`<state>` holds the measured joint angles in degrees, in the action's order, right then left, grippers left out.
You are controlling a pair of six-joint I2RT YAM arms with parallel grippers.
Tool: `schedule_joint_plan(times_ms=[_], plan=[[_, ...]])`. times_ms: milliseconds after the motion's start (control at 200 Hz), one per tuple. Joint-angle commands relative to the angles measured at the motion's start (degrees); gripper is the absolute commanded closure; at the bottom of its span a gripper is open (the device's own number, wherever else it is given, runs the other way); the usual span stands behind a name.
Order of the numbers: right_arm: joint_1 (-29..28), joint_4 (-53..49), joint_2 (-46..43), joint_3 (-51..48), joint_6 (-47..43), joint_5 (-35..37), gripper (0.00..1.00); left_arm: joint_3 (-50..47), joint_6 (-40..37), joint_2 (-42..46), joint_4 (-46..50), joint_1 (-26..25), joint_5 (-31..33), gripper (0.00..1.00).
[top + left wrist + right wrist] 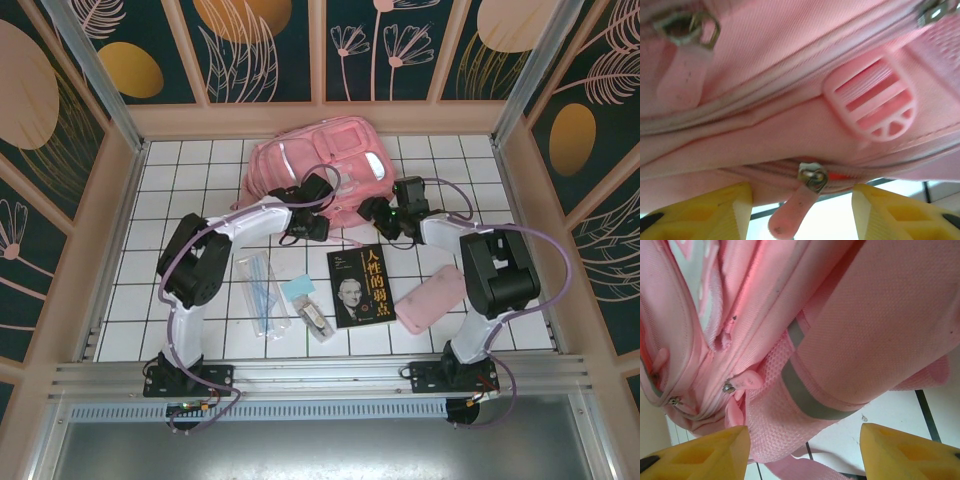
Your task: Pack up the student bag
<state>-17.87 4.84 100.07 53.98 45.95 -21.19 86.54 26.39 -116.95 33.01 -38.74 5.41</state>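
The student bag [320, 165] is a big pink backpack lying at the back middle of the tiled table. My left gripper [306, 218] is at the middle of its near edge and my right gripper [385, 215] at its near right edge. In the left wrist view, a metal zipper slider [813, 178] with a pink pull tab [789, 216] hangs between the yellow fingers [720, 212]. The left gripper [802, 215] is open and touches neither. In the right wrist view, the right gripper [805, 452] stands open, with the bag's mesh side pocket [775, 425] and grey stripe [805, 395] just beyond it.
On the tiles in front of the bag lie a dark book [360, 287], a flat pink pouch [430, 298], a clear plastic case [262, 292], a small blue item [298, 288] and a small pack [318, 320]. Low walls frame the table.
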Motion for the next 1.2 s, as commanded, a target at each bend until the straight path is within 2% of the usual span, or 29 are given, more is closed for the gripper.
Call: schedule_joint_plan(times_ms=[0,240,445,635,720,911,1021,1091,1196], plan=[[0.2,2.5,1.3,1.2,1.2,-1.4,0.40,3.0,-2.7,-1.4,5.6,0.0,2.5,0.46],[0.1,3.6,1.8,0.8,1.9,-1.5,0.40,5.9,-6.0,-5.6,3.7,0.0,3.0,0.48],[0.3,4.5,1.2,0.1,2.8,-1.2,0.40,5.7,-7.1,-8.0,2.3,0.1,2.8,0.61],[0.4,4.6,1.0,0.0,3.2,-1.1,0.40,4.8,-7.6,-10.1,0.9,0.1,2.1,0.60],[0.4,4.6,0.7,-0.3,3.4,-0.9,0.40,4.0,-7.3,-10.7,0.5,0.1,0.8,0.73],[0.3,5.1,0.3,-1.0,3.8,-0.4,0.40,0.0,-5.6,-9.5,-0.9,0.1,-2.4,0.82],[-0.2,6.1,0.7,-0.8,4.6,-1.2,0.40,-1.7,-4.9,-8.9,-1.4,0.1,-2.5,0.95],[-1.2,6.0,0.9,-0.6,5.5,-1.8,0.39,-1.5,-4.6,-8.5,-0.9,0.1,-2.3,1.00],[-3.2,7.4,0.1,-1.6,8.4,-2.5,0.39,-1.2,-4.7,-7.0,-0.7,0.1,-2.7,1.00]])
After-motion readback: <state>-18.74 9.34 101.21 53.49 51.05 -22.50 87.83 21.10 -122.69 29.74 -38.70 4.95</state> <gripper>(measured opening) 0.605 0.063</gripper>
